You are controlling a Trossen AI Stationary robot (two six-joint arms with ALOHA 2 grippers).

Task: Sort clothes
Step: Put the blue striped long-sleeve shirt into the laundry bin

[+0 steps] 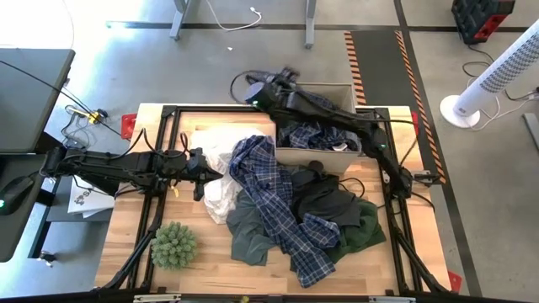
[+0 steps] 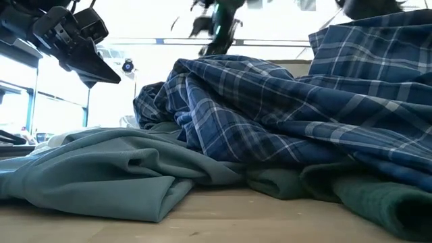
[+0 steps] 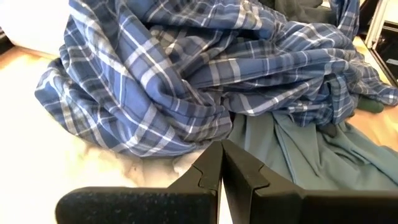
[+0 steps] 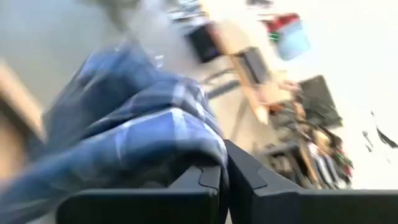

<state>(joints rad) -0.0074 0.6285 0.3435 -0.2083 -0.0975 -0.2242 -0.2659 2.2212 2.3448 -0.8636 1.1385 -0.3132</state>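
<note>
Clothes heaped mid-table, one plaid piece getting lifted over the box

Plaid shirt (image 1: 278, 198) sprawls biggest across the pile, over the grey garment (image 1: 253, 236), white one (image 1: 221, 168), black one (image 1: 324, 198) and dark green one (image 1: 362, 229). Cardboard box (image 1: 337, 93) sits at the far edge. Right gripper (image 4: 224, 171) is pinching blue plaid fabric above it; a trailing end could snag the rim and drag things. Left gripper (image 3: 222, 165), fingers pressed together, hovers by the white one.

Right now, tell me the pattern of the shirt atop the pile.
Blue-and-white plaid shirt; clearest in the left wrist view.
</note>
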